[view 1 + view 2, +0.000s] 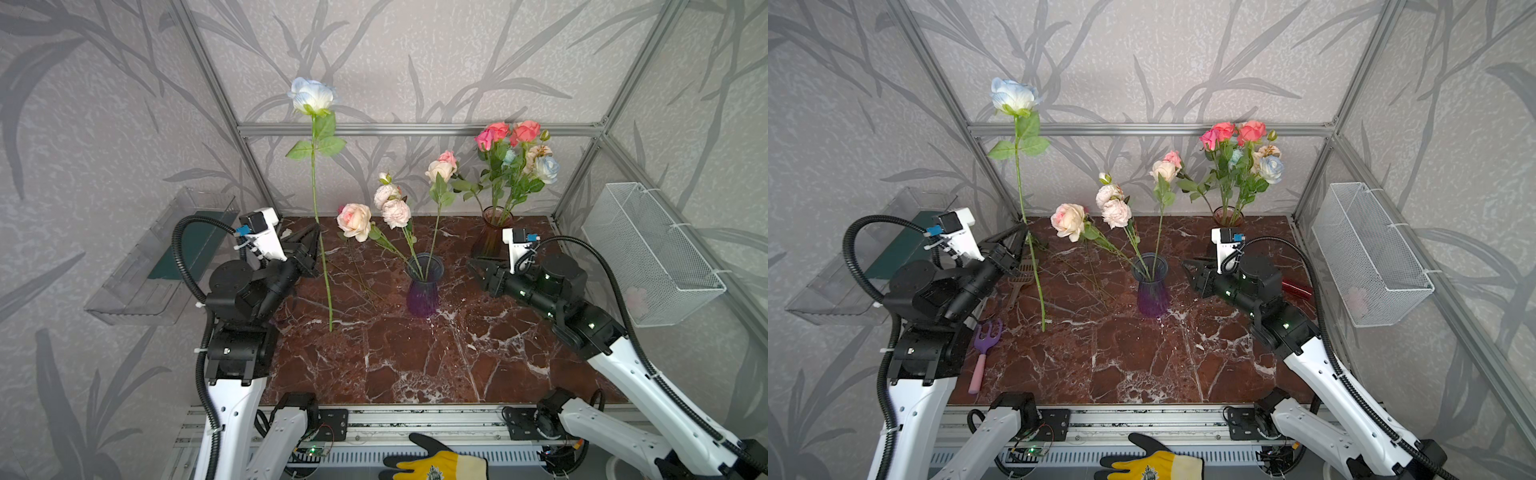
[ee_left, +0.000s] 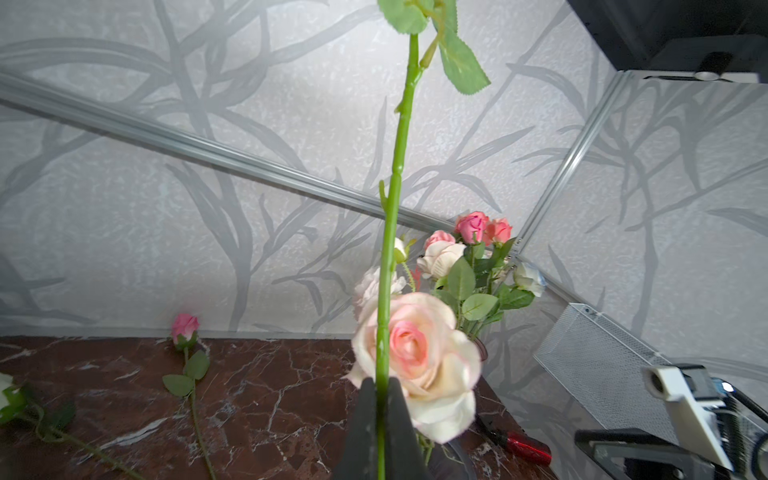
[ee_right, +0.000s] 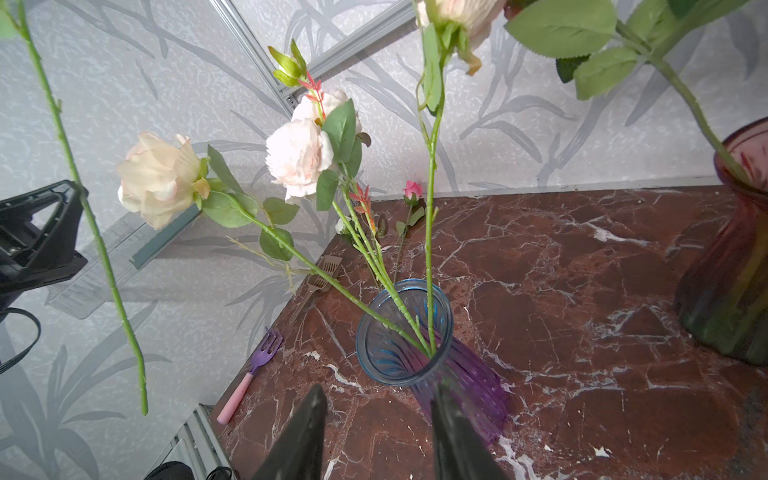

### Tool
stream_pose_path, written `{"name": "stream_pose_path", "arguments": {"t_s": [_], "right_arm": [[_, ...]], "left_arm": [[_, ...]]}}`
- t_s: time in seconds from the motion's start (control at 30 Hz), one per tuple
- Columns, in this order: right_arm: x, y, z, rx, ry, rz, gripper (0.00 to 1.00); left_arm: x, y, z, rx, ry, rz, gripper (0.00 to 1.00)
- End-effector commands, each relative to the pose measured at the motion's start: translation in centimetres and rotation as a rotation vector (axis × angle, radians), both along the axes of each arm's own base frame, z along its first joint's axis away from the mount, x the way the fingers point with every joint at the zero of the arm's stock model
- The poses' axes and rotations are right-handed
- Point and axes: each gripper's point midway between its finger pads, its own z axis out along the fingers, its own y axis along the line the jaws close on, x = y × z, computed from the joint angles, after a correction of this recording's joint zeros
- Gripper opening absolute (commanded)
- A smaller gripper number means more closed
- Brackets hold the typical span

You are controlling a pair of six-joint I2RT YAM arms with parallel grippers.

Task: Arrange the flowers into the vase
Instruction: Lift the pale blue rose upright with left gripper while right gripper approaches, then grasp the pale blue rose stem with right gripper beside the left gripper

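Left gripper (image 2: pixel 380 388): clenching the green stem of the pale blue rose (image 1: pixel 312 96) and holding it upright, well left of the purple vase (image 1: pixel 424 286).
Right gripper (image 3: pixel 379 395): jaws standing apart, gripping nothing, hovering just beside the purple vase.
Purple vase: standing mid-table, carrying three cream and pink roses (image 1: pixel 395 212).
Red vase (image 1: pixel 490 237): sitting at the back right, holding a mixed bunch (image 1: pixel 515 153).
Table (image 1: pixel 415 365): a pink bud (image 2: pixel 185 328) is lying near the back wall.

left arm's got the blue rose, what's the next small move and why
Probably lift the left gripper a little and carry it toward the purple vase: the blue rose is clamped upright well left of it, and its stem end seems to hang below the rim.
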Motion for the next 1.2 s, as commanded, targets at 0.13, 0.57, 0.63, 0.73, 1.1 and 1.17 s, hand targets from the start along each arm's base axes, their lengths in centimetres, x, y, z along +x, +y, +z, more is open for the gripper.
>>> {"name": "stream_pose_path", "arguments": {"t_s": [0.13,0.57,0.63,0.73,1.1,1.17], "right_arm": [[0.1,1.5,4.7,0.044,-0.1,0.071,0.42],[-2.5,8.0,14.4,0.19,-0.274,0.306,0.47],[-3.2,8.7,15.5,0.211,-0.297,0.34,0.49],[-3.4,9.1,16.3,0.237,-0.304,0.356,0.51],[-2.5,10.5,15.3,0.249,-0.268,0.379,0.52],[-2.2,10.7,15.2,0.249,-0.27,0.378,0.51]], "left_arm": [[-4.7,-3.1,3.8,0.012,-0.116,-0.203,0.0],[-3.5,-10.2,3.2,0.019,-0.072,-0.429,0.0],[-3.4,-11.7,2.9,0.028,-0.076,-0.452,0.0],[-3.1,-13.5,2.6,0.027,-0.075,-0.482,0.0],[-1.7,-18.2,1.1,0.03,-0.052,-0.554,0.0],[-1.6,-18.6,0.9,0.034,-0.047,-0.56,0.0]]}}
